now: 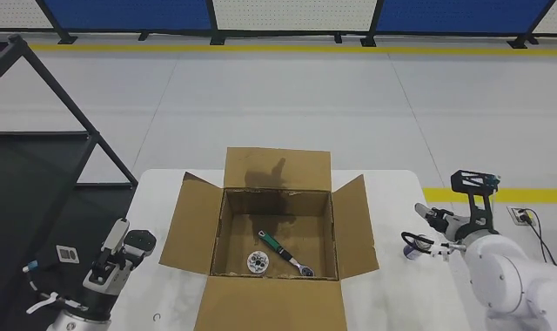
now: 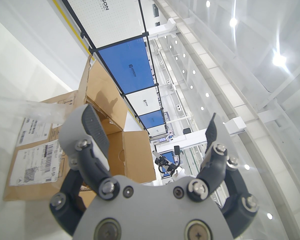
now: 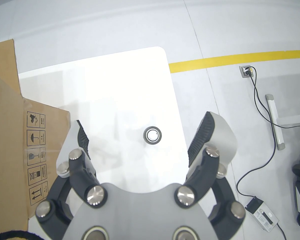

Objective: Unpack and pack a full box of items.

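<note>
An open cardboard box [image 1: 278, 170] stands in the middle of the white table [image 1: 396, 192]. On its floor lie a green-handled ratchet wrench [image 1: 285, 252] and a small round white-and-black part [image 1: 258, 261]. To the right of the box a small can rests on the table, also seen from the top [image 1: 409, 253]. My right gripper [image 3: 143, 121] hangs open over it, fingers either side and apart from it; the top view shows this gripper [image 1: 416, 226] near the table's right edge. My left gripper [image 2: 152, 116] is open and holds nothing, tilted upward beside the labelled box [image 2: 137, 151]; from above it [image 1: 116, 235] is by the table's left edge.
The box flaps [image 1: 357, 226] spread outward on all sides. A black metal frame [image 1: 52, 157] stands left of the table. On the floor to the right lie a cable and a power adapter [image 3: 261, 213]. Blue and white partitions [image 1: 287, 4] line the back.
</note>
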Robot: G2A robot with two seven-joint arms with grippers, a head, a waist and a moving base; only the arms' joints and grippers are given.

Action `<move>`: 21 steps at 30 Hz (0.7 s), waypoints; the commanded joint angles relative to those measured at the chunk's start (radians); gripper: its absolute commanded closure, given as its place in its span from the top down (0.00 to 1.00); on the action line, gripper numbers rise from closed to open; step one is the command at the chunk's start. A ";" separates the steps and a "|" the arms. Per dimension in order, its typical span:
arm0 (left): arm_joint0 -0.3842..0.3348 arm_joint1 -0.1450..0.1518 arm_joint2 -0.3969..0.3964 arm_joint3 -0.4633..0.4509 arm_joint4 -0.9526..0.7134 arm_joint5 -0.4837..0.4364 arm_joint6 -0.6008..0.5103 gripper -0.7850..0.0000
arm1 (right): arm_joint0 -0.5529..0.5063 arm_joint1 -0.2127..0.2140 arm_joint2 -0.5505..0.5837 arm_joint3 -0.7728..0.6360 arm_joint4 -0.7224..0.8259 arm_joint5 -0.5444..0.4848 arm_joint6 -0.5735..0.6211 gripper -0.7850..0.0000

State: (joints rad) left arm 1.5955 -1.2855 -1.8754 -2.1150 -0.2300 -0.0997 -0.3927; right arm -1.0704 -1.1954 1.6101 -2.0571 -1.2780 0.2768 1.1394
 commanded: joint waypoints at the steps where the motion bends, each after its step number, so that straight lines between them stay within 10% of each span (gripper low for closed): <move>1: -0.005 0.002 0.004 0.003 0.036 0.014 0.013 1.00 | 0.000 0.000 -0.007 -0.043 0.010 -0.028 -0.038 1.00; 21: 0.003 0.013 -0.054 0.004 -0.040 0.038 -0.017 1.00 | 0.346 -0.024 -0.408 -0.113 0.010 -0.220 0.055 1.00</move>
State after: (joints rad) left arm 1.5956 -1.2725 -1.9251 -2.1109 -0.2633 -0.0624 -0.4090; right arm -0.7463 -1.2161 1.2286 -2.1859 -1.2636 0.0480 1.1887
